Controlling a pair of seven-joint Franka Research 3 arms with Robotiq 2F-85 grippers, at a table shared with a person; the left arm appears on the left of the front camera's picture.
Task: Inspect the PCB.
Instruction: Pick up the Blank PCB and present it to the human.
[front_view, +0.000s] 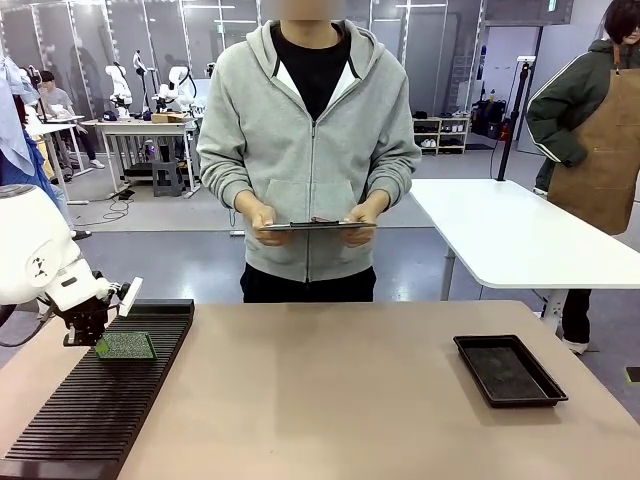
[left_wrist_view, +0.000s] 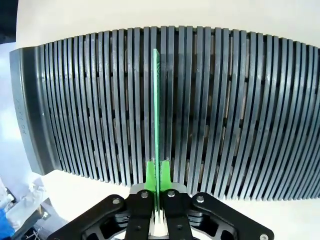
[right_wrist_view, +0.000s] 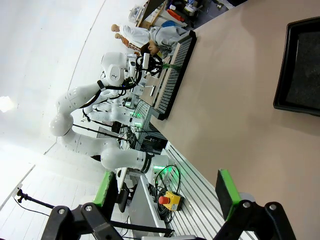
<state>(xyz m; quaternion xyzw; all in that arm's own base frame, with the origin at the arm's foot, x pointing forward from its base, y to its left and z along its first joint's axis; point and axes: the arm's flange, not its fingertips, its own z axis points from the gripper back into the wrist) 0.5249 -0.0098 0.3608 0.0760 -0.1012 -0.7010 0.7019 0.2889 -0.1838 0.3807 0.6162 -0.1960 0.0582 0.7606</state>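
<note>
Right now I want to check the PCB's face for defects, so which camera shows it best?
The front view: the PCB shows its speckled green face, held by the left hand. The left wrist view shows it edge-on; the right wrist view, far off and tiny.

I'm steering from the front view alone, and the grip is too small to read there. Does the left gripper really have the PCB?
Observer: Yes. In the left wrist view, the left gripper has both green pads shut on the PCB, which is seen edge-on.
Operator: How does it sit against the rack?
Observer: Its edge runs parallel to the slats of the black slotted rack. I cannot tell whether it sits in a slot.
Operator: And the right gripper?
Observer: The right gripper is open and holds nothing. It is above the table, with the black tray ahead of it.
</note>
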